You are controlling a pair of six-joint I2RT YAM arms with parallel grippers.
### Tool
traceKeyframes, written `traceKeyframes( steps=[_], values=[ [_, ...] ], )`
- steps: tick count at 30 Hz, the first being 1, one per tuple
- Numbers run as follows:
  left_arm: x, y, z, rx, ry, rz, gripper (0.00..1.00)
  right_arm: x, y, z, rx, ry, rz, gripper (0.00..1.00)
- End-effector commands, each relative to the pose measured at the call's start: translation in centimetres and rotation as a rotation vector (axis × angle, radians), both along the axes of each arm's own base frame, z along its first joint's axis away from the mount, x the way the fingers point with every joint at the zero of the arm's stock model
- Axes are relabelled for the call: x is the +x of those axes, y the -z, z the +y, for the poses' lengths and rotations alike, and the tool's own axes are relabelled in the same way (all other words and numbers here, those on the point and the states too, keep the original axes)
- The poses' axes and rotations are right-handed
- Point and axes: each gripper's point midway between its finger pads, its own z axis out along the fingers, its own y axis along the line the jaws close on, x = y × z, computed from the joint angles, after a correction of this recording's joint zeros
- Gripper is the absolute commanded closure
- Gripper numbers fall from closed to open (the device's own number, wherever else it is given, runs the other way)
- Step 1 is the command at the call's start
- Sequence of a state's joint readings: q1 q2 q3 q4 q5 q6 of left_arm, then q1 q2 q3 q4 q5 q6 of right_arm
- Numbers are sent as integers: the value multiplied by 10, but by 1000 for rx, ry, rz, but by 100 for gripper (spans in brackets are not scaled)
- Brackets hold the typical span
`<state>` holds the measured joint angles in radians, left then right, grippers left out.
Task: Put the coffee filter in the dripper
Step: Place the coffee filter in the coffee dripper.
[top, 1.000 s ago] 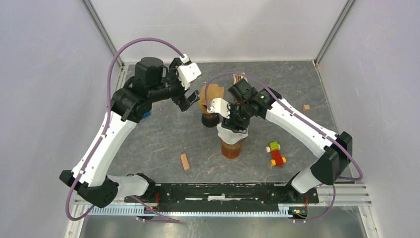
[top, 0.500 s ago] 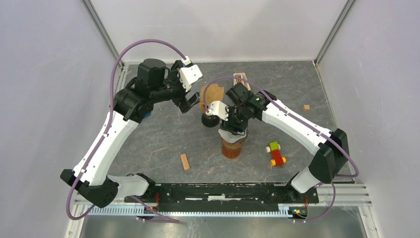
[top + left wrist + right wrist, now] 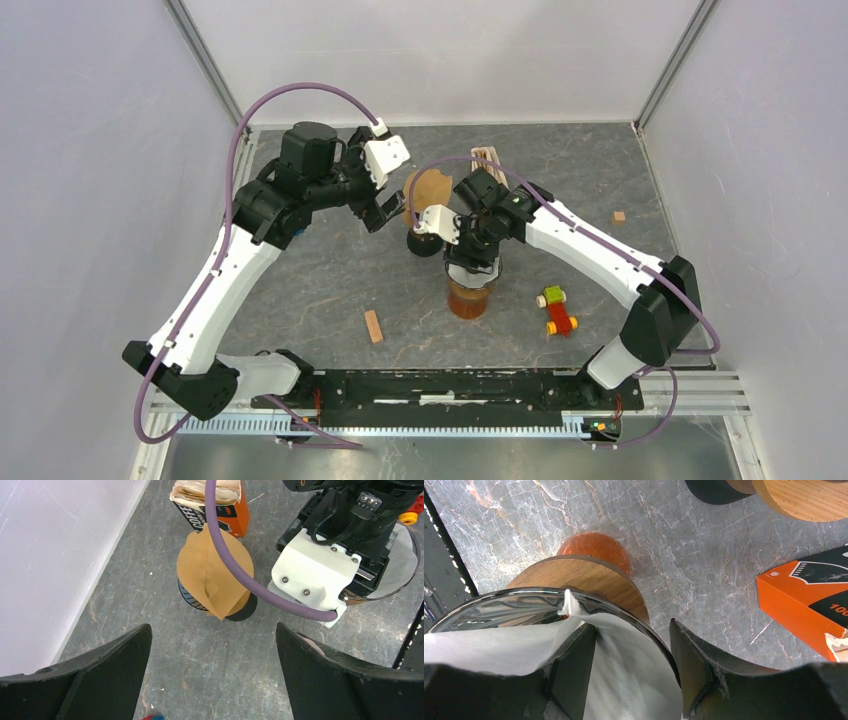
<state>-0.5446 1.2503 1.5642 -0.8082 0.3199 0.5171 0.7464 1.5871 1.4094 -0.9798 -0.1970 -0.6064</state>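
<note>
My right gripper [image 3: 633, 626] stands parted astride the dripper [image 3: 489, 610] rim, white filter [image 3: 624, 672] between its fingers. My left gripper [image 3: 212, 626] hangs wide open.

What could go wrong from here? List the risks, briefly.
1. The right pincer straddles the rim of the glass dripper, with one finger inside against the white filter. Pulling out could drag the filter up with it, since one corner of the filter stands above the rim.
2. The glass dripper sits high on the amber carafe, so a sideways nudge from the outer finger might tip the stack.
</note>
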Motion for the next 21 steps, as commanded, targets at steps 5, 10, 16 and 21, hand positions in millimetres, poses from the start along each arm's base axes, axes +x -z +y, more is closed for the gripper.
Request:
traceKeyframes(
  steps=[5,10,16,21],
  values=[
    [-5,-16,-4,-64,18,-19,0,8,-30,7,44,3,-54,36],
    [-6,-15,-5,-62,22,-18,0,6,-42,9,65,0,-59,34],
    [-6,-14,-5,-61,26,-18,0,6,-47,9,68,-2,-59,33],
    [-6,-14,-7,-65,31,-16,0,4,-53,9,72,-14,-57,32]
  ],
)
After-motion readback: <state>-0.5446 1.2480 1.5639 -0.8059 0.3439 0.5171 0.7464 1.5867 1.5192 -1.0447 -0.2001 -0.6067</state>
